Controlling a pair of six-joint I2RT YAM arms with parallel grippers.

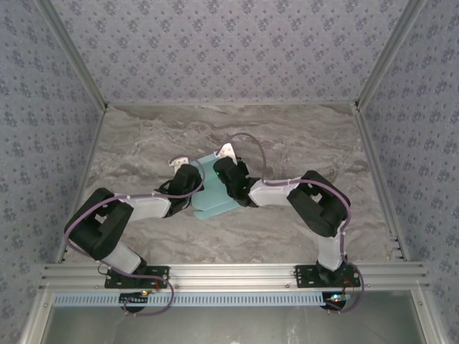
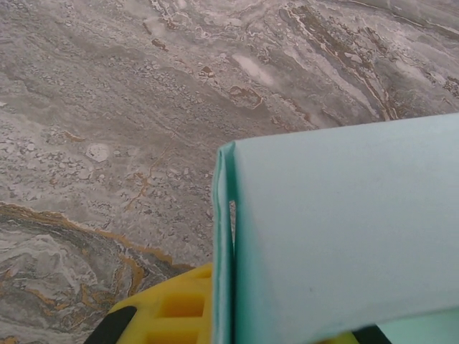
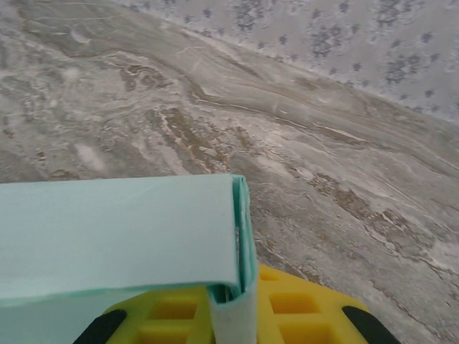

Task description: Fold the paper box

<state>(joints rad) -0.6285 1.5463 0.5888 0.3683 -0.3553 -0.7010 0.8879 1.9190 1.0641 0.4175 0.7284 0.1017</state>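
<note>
**Entry: paper box (image 1: 214, 204), pale blue card.** It lies mid-counter (image 1: 301, 136), on the marbled grey surface, between the two arms.

- **Overhead view:** both wrists lie over the box. A broad strip between them is visible, from the far end to the near edge. Part of the outline is covered, so the flaps and tabs cannot be counted.
- **Left gripper (image 1: 192, 183):** it sits at the box's left side, with its jaws hidden beneath the wrist from above. In the left wrist view, a doubled-over edge of the paper box (image 2: 224, 236) runs down against the yellow fingers (image 2: 172, 312). A broad panel spreads to the right and is cut off by the frame. The gripper is clenched on the card.
- **Right gripper (image 1: 228, 176):** it sits at the box's right side and is also covered from above. In the right wrist view, a panel of the paper box (image 3: 122, 229) spreads to the left and is cut off. A narrow strip of its folded edge drops between the yellow fingers (image 3: 301, 308), which close in on either side. The gripper is closing on the card.
- **Undetermined:** how many layers the fold has.
- **Surround:** patterned wall (image 3: 344, 36) beyond the counter.
</note>
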